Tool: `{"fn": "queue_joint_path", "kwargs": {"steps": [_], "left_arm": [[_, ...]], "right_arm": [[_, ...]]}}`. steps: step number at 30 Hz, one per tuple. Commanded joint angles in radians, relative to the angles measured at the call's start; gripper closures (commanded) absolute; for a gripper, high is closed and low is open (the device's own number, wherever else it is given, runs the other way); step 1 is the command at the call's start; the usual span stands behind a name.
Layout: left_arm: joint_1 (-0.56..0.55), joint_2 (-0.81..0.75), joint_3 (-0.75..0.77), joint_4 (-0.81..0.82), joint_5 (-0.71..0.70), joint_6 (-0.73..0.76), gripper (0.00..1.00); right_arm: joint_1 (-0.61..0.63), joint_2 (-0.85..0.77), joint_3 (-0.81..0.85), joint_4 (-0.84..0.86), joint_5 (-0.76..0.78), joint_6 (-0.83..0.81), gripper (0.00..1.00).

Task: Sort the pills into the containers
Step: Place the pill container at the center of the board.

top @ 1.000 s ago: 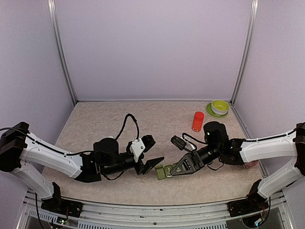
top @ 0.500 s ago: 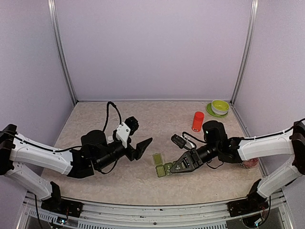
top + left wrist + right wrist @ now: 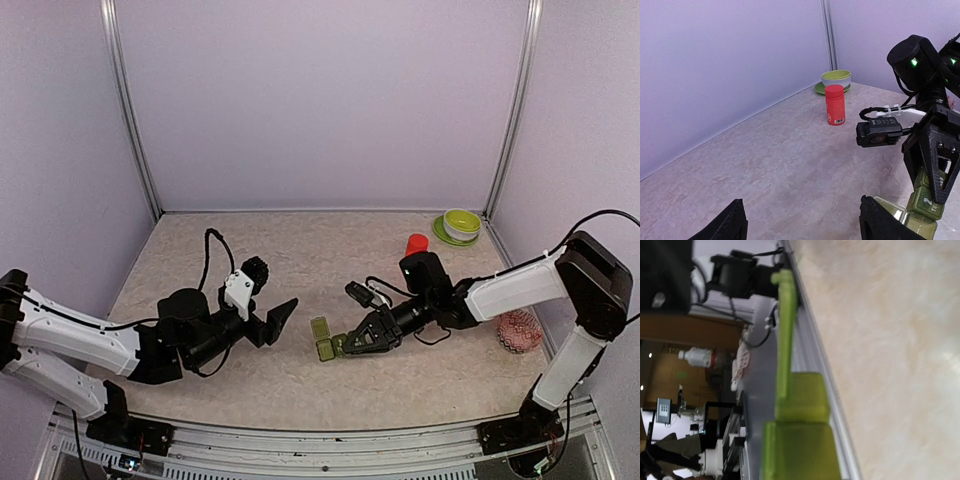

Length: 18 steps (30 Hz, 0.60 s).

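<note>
Containers [image 3: 326, 349], long axis pointing left, end clamped in right pincer [image 3: 347, 345], one lid open

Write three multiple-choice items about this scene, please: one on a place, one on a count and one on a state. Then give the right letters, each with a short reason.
1. Where does the red-orange cylindrical plastic bottle stand?
A. close to the lime-green round bowl
B. at the near left corner
C. on its side, mid-table

2. How many lids stand open on the dark-green strip of small square plastic containers?
A. none
B. one
C. three

3. In what state is the left gripper?
A. shut on the bottle
B. shut on the strip
C. open and empty

Answers:
1 A, the bottle stands upright next to the bowl at the far right.
2 B, a single lid is flipped up.
3 C, its fingers are spread with nothing between them.
</note>
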Motion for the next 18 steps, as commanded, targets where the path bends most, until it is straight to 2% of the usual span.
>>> {"fn": "queue_joint_path", "kwargs": {"steps": [1, 9, 18], "left_arm": [[0.005, 0.007, -0.028, 0.024, -0.03, -0.02, 0.25], [0.01, 0.01, -0.049, 0.049, -0.033, -0.019, 0.25], [0.029, 0.01, -0.073, 0.068, -0.022, -0.041, 0.25]], "right_arm": [[-0.027, 0.116, 0.085, -0.03, -0.021, -0.051, 0.8], [-0.058, 0.289, 0.204, -0.097, 0.005, -0.086, 0.8], [-0.087, 0.367, 0.301, -0.238, 0.056, -0.151, 0.77]]}}
